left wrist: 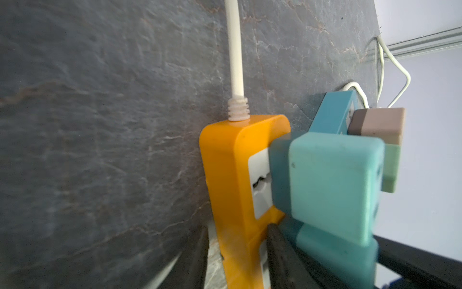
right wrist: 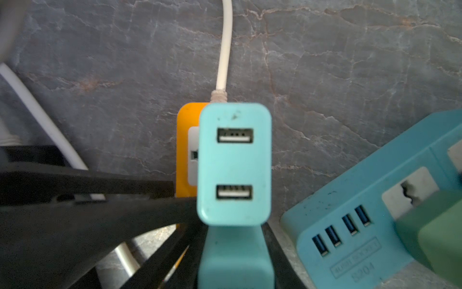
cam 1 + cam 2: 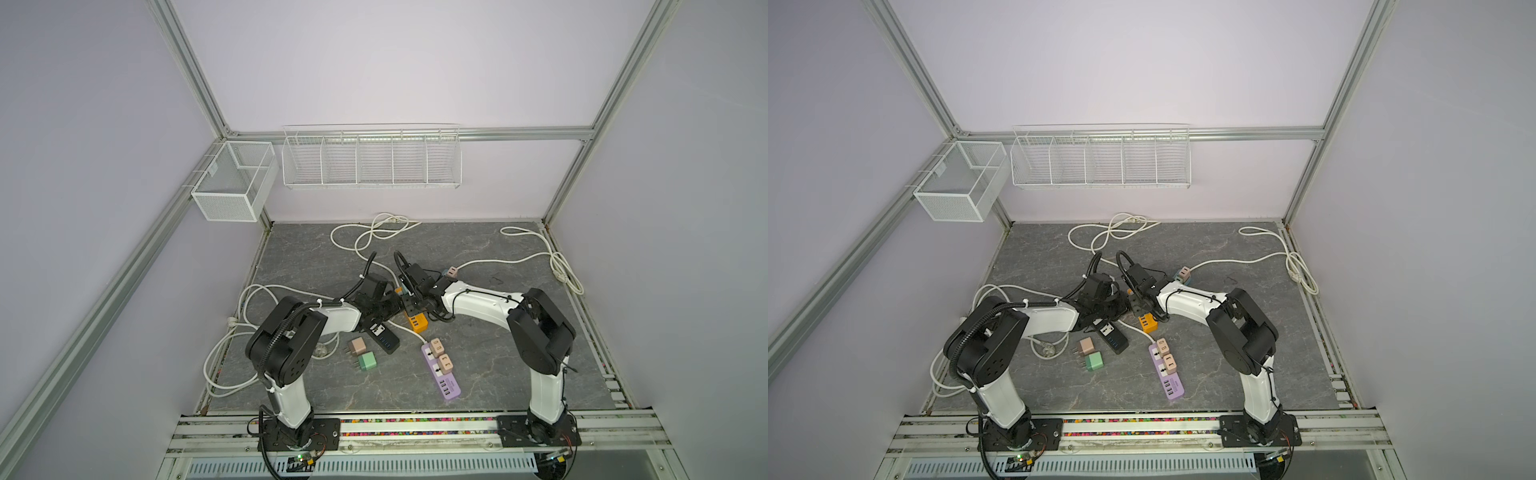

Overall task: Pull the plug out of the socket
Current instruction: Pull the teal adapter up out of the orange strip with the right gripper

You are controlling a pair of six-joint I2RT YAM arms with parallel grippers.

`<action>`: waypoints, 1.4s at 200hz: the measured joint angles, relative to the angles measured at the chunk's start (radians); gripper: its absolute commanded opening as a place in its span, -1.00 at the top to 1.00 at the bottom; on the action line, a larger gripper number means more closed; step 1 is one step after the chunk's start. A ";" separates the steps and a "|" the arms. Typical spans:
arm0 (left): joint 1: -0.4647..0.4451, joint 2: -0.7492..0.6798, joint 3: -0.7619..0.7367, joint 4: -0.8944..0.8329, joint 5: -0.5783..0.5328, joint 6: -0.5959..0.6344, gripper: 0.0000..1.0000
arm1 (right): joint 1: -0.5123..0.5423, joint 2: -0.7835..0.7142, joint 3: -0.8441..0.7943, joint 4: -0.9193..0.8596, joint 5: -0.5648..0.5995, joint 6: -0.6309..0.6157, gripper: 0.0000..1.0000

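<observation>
An orange power strip [image 1: 230, 162] lies mid-table, in both top views [image 3: 417, 322] [image 3: 1148, 323], with two teal plugs seated in its sockets. My right gripper [image 2: 233, 240] is shut on the nearer teal plug [image 2: 235, 255], a finger [image 2: 275, 250] on each side of it. The other teal plug [image 2: 233, 162] shows two USB ports. My left gripper [image 1: 236, 232] straddles the strip's body. One of its fingers [image 1: 275, 240] touches the strip, and a sliver of table shows between the other finger and the strip.
A blue strip [image 2: 362, 212] with a green and a taupe plug lies just behind. In front lie a black strip [image 3: 384, 338], a purple strip [image 3: 440, 370] with two beige plugs, and loose beige [image 3: 357, 345] and green [image 3: 368, 361] plugs. White cords loop around.
</observation>
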 measured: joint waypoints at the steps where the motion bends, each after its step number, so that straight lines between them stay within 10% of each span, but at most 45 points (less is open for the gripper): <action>1: 0.000 0.000 0.000 0.001 0.000 -0.001 0.25 | 0.001 0.000 0.001 0.000 0.000 0.000 0.38; 280: -0.006 -0.005 -0.010 0.023 -0.026 -0.017 0.35 | -0.023 -0.003 0.006 -0.011 -0.045 -0.010 0.41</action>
